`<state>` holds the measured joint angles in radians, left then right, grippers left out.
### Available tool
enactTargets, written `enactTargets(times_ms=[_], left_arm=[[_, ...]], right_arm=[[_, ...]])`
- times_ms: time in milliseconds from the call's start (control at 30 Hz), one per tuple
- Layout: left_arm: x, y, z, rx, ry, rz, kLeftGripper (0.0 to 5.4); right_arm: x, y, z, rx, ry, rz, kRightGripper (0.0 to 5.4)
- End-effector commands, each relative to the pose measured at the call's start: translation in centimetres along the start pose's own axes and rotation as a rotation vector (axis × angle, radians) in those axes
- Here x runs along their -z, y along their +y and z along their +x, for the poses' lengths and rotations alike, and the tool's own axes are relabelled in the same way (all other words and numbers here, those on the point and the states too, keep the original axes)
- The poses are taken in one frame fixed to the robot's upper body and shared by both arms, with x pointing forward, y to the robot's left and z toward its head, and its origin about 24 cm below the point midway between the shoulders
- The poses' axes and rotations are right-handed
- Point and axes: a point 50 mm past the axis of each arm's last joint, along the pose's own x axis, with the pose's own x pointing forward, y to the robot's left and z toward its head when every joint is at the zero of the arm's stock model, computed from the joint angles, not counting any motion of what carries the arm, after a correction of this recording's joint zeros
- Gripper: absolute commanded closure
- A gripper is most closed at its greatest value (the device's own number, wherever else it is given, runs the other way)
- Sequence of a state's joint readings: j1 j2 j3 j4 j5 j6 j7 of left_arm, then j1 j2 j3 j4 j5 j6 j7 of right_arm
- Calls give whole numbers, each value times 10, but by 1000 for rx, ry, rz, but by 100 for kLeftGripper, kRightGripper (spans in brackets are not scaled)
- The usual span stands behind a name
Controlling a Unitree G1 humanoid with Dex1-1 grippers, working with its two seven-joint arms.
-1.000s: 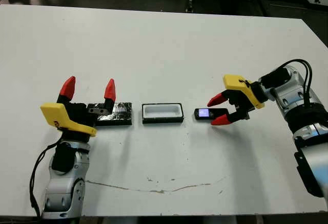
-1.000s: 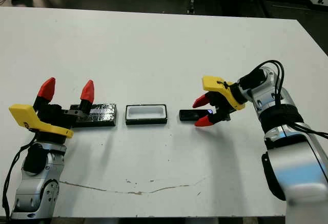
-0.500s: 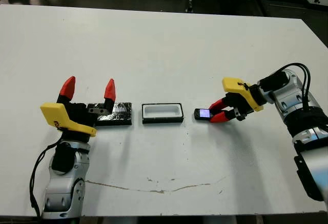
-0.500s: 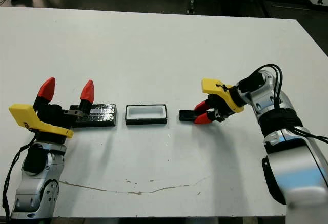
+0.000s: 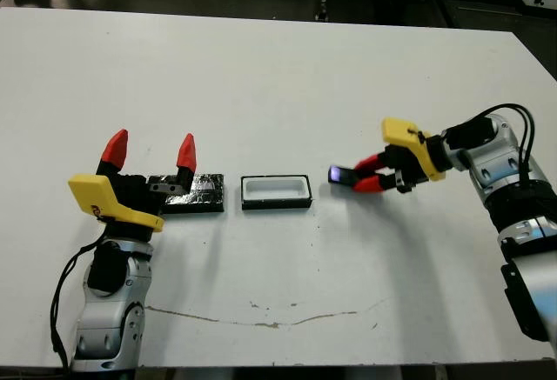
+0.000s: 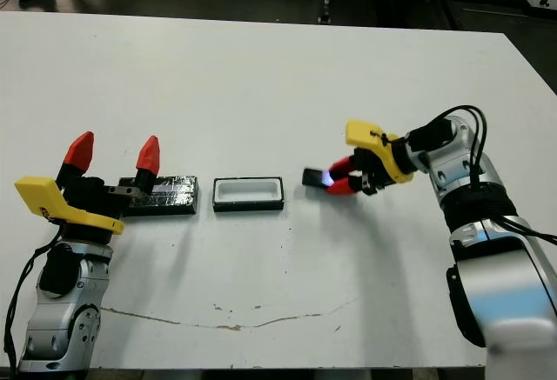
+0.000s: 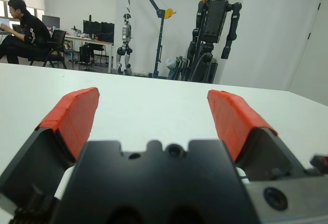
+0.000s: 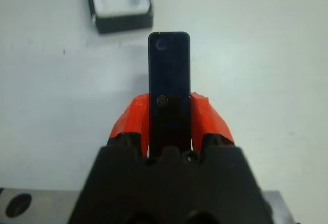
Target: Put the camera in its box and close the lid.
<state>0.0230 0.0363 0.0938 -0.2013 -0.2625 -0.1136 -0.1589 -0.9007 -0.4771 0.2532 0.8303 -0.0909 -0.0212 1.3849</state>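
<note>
Lifted clear of the table now, where a second ago lay flat with open red fingers either side: camera, clamped by its rear end in the right gripper, lit end tipped up and pointing toward 9 o'clock. Seen along the fingers in the right wrist view, camera body pinched between both red pads, long axis in line with the gripper and free end aimed at the box ahead. Held by one end, probably, so that the free end can be lowered into the tray first and the fingers stay outside its walls. Just beyond the camera toward 9 o'clock, on the white table: box, open side up, white lining bare, nothing in it yet. Further toward 9 o'clock, close beside the box but apart from it: lid, flat on the table, glossy face up, not on the box. Parked at the lid's 9 o'clock end: left gripper, red fingers spread wide and pointing up, gripping nothing; likely waiting there so the lid can be taken once the camera is seated. Unchanged from the earlier pictures: box, lid and left gripper. Judged stage: camera picked up, carry to the box under way; placing and closing not yet done.
</note>
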Motion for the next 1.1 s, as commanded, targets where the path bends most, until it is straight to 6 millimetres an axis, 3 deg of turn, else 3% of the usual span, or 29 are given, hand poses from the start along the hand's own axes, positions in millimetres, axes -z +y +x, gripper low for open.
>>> enactTargets(times_ms=[33, 333, 600, 1100], left_arm=[[2, 1, -2, -9, 22, 2, 0], [3, 0, -2, -9, 18, 3, 0], [3, -1, -2, -9, 14, -11, 0], [1, -1, 0, -12, 4, -25, 0]], right_arm=[[-19, -11, -13, 23, -39, 4, 374], [-60, -21, -7, -27, -43, -26, 374], [-84, -11, 19, -110, -61, -52, 374], [-92, 7, 50, -160, -35, -47, 374]])
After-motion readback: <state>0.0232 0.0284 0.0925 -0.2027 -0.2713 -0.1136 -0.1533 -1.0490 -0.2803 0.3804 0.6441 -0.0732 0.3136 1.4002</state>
